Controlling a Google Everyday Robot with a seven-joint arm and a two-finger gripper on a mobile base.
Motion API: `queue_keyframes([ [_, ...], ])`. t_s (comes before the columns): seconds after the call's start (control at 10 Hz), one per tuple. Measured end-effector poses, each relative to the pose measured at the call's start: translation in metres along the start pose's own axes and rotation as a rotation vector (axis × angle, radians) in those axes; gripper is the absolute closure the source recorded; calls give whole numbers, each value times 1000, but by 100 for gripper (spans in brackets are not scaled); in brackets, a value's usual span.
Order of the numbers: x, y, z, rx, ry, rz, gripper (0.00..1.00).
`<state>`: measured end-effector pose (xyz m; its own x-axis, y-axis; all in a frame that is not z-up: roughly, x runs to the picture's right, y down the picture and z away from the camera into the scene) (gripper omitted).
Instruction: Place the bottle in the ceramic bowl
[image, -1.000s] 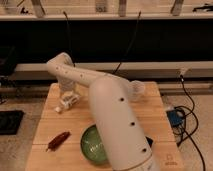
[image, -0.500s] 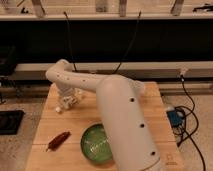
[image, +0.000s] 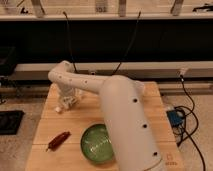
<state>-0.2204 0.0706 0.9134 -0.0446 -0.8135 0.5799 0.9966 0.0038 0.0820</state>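
Observation:
The green ceramic bowl (image: 96, 143) sits on the wooden table (image: 90, 117) near its front edge, partly covered on its right by my white arm. My gripper (image: 67, 102) is down at the table's back left, well behind and to the left of the bowl. A small white shape (image: 59, 108) at the gripper's lower left may be the bottle; I cannot tell it apart from the gripper.
A red chili-shaped object (image: 58, 140) lies on the table's front left, left of the bowl. My bulky arm (image: 125, 120) covers the table's right half. Black cables and a blue box (image: 175, 118) lie on the floor to the right. A dark shelf runs behind the table.
The gripper has dipped slightly lower at the table's back left. The forearm has shifted a little to the right, so more of the bowl shows.

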Motion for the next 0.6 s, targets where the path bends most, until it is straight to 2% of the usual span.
queue_keyframes([
  [0.6, 9, -1, 13, -29, -41, 27, 20],
])
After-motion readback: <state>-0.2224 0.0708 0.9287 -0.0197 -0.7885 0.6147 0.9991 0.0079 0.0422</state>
